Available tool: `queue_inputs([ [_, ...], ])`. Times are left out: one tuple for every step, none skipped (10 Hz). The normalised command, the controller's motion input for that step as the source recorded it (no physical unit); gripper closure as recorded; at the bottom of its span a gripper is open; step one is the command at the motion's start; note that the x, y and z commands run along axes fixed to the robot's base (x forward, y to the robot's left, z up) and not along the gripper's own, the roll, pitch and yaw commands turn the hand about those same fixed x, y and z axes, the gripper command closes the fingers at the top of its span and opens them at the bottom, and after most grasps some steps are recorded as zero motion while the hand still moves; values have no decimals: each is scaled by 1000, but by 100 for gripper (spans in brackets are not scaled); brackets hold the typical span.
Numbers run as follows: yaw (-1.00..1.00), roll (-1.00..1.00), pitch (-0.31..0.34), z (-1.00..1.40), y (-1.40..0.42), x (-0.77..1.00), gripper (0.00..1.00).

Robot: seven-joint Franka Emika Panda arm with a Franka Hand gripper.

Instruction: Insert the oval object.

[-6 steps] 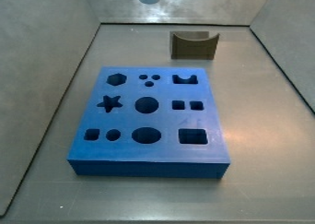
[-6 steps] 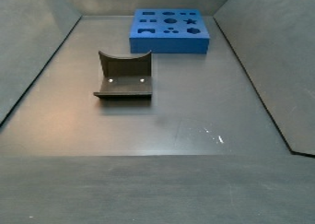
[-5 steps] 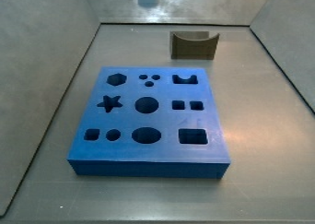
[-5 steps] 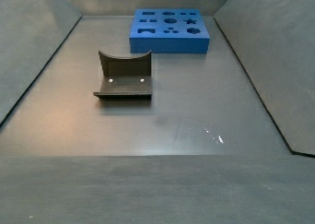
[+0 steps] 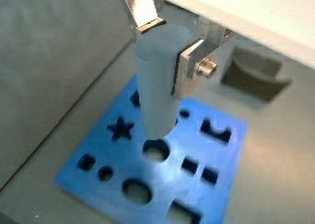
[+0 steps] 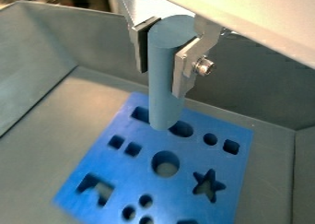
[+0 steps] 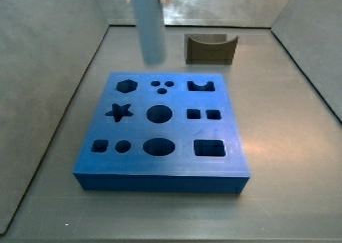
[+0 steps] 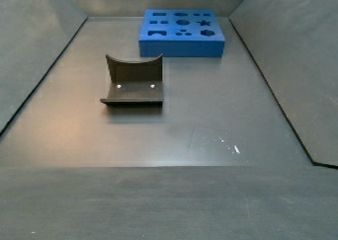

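Note:
My gripper (image 5: 167, 41) is shut on the oval object (image 5: 157, 85), a long pale blue-grey peg with an oval cross-section that hangs upright from the fingers (image 6: 187, 65). Both wrist views show the gripper (image 6: 167, 45) and the peg (image 6: 165, 80) held above the blue block (image 5: 167, 177) with its shaped holes. In a side view the peg (image 7: 144, 25) comes down from the top edge, its lower end above the far edge of the block (image 7: 181, 132). The gripper itself is out of frame in both side views, but for its fingertips, which just show at the top edge of one.
The fixture (image 7: 210, 49) stands on the grey floor beyond the block and also shows in a side view (image 8: 132, 81) and a wrist view (image 5: 252, 71). The block (image 8: 183, 49) sits near the far wall. Grey walls enclose the floor.
The peg has come down and moved nearer the block: earlier only its tip showed at the top edge of the side view, now most of its length shows.

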Motion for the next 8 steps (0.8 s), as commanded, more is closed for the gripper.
queue_inputs([
  [-854,0,-180,-700,-323,-103,100],
  [-946,13,-147,-766,-229,-83,100],
  [-1000,31,-91,-809,-120,-40,100],
  [-1000,47,-24,-749,-157,0,100],
  [-946,19,-41,-566,-237,0,100],
  [-866,73,0,-514,-297,89,100],
  [-711,310,0,-349,-243,60,100],
  [-589,463,31,-260,-146,60,100],
])
